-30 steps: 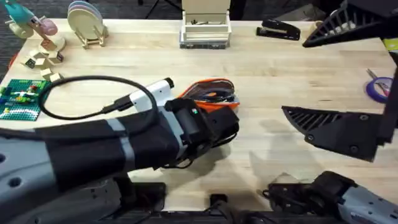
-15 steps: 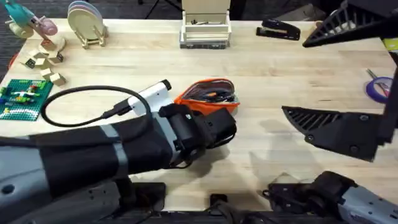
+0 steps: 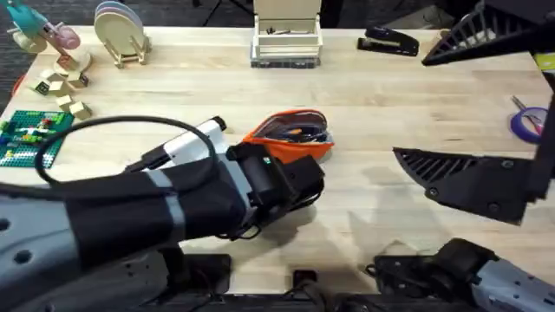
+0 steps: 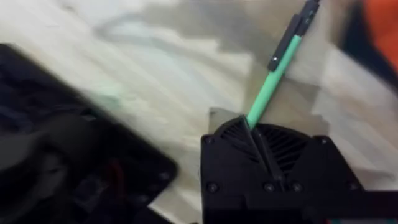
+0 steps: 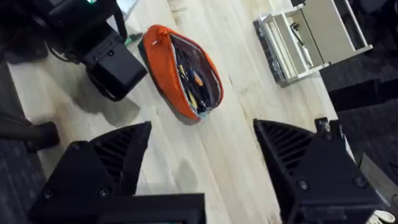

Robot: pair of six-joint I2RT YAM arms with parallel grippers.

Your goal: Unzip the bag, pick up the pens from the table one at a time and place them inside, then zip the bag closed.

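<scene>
Left jaws (image 4: 250, 127) now clamp the green pen (image 4: 273, 78) and have slid back from the open bag (image 3: 290, 134); drop-in comes next. Right jaws (image 5: 199, 155) hang wide open.

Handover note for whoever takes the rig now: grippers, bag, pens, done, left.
Left gripper: shut on the green pen, just beside the bag.
Right gripper: open, holding nothing, off to the right above the table.
Bag: unzipped, mouth open, colourful items inside.
Black pen: can't make it out.
Left: drop the green pen in, check for the black pen, zip the bag.
</scene>
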